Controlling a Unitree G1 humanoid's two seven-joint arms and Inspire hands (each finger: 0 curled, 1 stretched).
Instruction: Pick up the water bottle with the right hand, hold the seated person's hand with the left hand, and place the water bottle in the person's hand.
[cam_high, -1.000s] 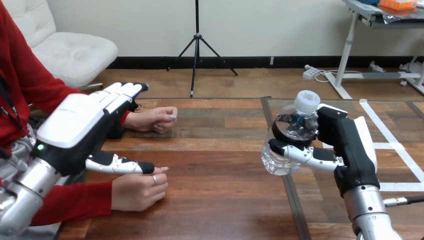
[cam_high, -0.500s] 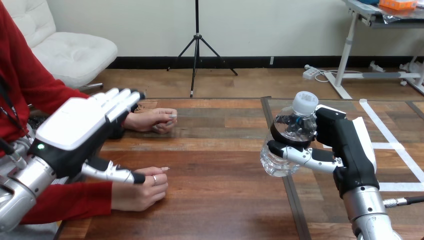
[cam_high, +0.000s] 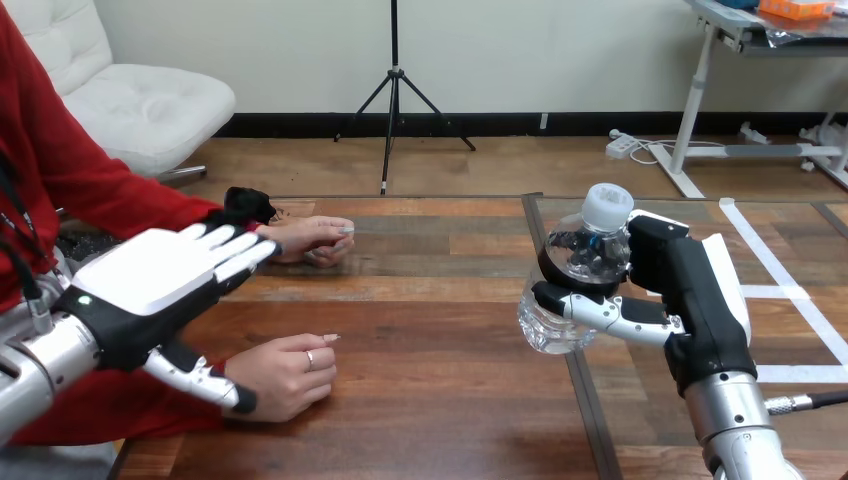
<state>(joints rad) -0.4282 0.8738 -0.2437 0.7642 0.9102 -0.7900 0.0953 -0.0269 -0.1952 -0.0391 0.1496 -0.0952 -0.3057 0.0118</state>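
Note:
My right hand (cam_high: 690, 290) is shut on a clear water bottle (cam_high: 573, 285) with a white cap, holding it tilted above the table at the right. My left hand (cam_high: 150, 280) is open at the lower left, fingers straight and pointing right, thumb reaching down over the person's near hand (cam_high: 285, 372). That near hand rests on the table as a loose fist; I cannot tell whether my thumb touches it. The person's far hand (cam_high: 315, 238) lies curled on the table just past my left fingertips.
The wooden table (cam_high: 430, 330) has a dark seam running front to back under the bottle. White tape lines (cam_high: 790, 290) mark its right part. The person's red sleeves come in along the left edge.
My left hand has dropped lower and swung flatter, its thumb moving down over the person's near hand. The right hand with the bottle has barely shifted.

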